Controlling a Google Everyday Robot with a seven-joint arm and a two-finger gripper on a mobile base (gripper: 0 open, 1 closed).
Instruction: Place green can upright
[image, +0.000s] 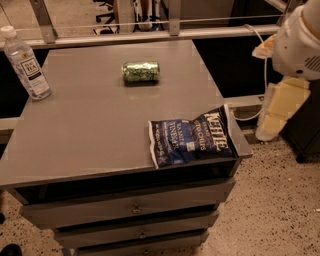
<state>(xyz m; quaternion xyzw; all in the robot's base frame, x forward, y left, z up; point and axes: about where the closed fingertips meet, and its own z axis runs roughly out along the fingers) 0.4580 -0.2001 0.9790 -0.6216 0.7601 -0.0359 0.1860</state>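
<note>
The green can (141, 72) lies on its side on the grey cabinet top (90, 130), toward the back middle, with its ends pointing left and right. My gripper (281, 109) hangs off the right side of the cabinet, below the white arm (300, 42). It is well away from the can, higher than the cabinet top's level, and holds nothing that I can see.
A clear plastic water bottle (26, 65) stands upright at the back left. A dark blue chip bag (192, 139) lies flat at the front right corner. A metal rail (150, 35) runs behind the cabinet. Drawers (130, 207) are below the top.
</note>
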